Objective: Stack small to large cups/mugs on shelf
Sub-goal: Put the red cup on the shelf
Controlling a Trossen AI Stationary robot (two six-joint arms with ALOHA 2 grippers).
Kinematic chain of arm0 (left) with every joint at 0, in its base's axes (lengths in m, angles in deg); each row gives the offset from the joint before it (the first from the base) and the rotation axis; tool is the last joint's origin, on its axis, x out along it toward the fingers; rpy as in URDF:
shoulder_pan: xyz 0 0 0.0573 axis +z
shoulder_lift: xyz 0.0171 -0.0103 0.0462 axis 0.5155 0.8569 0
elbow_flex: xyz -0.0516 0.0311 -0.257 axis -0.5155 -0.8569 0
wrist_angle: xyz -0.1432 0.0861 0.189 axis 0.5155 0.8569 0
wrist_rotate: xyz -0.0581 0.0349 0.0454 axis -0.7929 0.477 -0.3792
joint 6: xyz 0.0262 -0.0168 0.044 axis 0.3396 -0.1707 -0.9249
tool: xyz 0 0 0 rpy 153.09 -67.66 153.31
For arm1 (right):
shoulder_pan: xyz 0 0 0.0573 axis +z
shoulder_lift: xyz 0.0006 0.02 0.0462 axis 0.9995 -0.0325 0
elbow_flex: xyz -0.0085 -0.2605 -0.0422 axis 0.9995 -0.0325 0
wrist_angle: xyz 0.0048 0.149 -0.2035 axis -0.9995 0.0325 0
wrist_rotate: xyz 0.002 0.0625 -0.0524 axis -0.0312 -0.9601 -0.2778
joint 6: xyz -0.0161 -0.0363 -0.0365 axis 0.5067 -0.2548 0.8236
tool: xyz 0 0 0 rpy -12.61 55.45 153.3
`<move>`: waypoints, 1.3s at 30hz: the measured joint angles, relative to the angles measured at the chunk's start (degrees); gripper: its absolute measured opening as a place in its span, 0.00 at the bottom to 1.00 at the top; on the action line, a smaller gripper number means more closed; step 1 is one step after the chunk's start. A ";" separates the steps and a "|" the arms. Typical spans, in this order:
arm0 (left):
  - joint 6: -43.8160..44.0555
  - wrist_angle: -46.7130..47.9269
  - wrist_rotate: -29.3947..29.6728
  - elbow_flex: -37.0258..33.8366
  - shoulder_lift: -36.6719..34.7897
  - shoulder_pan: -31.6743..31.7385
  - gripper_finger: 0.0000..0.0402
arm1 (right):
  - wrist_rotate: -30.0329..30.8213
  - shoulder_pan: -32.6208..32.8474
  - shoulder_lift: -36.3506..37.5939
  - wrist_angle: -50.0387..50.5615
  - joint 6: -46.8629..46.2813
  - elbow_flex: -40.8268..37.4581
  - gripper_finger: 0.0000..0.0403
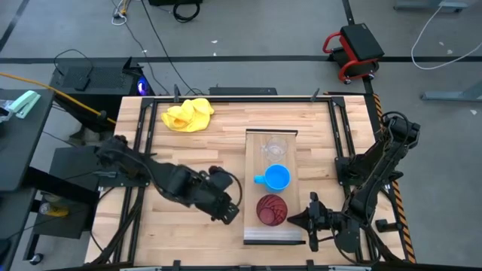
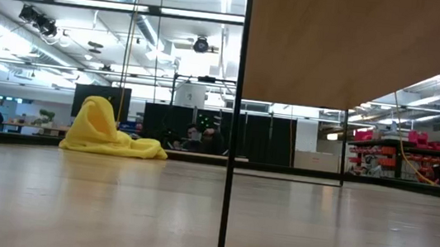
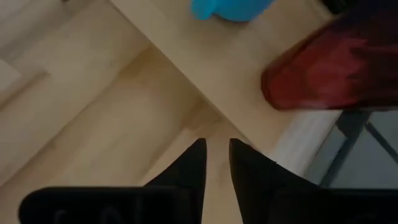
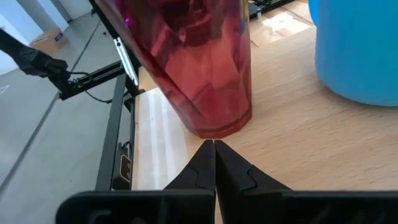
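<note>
The shelf, a long pale board, lies right of the table's middle. Three cups stand on it in a row: the clear one farthest, the blue mug in the middle, the dark red ribbed cup nearest. My left gripper hovers left of the red cup, off the shelf's left edge. It slants down, its fingers narrowly open with nothing between them. My right gripper is shut, its tips at the foot of the red cup, right of it. My right gripper's shut fingertips slant somewhat down at the red cup's base, coming from the table's right. Whether they touch it I cannot tell. The cup stands upright on the shelf.
A crumpled yellow cloth lies at the table's far left. Bare tabletop spreads left of the shelf. The blue mug stands close beside the red cup. Black frame rails run along the table's sides.
</note>
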 joint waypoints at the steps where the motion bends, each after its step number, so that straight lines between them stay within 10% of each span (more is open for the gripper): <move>1: -0.05 -2.32 0.49 -1.88 -0.07 -0.27 0.20 | 0.17 -0.05 0.00 0.00 -0.29 0.00 0.01; 17: -10.61 -38.72 -2.36 -17.84 0.07 1.90 0.21 | 0.33 -2.63 0.02 -0.48 -4.40 0.00 0.01; 39: -11.47 -44.88 -7.04 -17.83 0.73 3.72 0.22 | 0.35 -2.78 0.02 -0.37 -3.31 0.00 0.01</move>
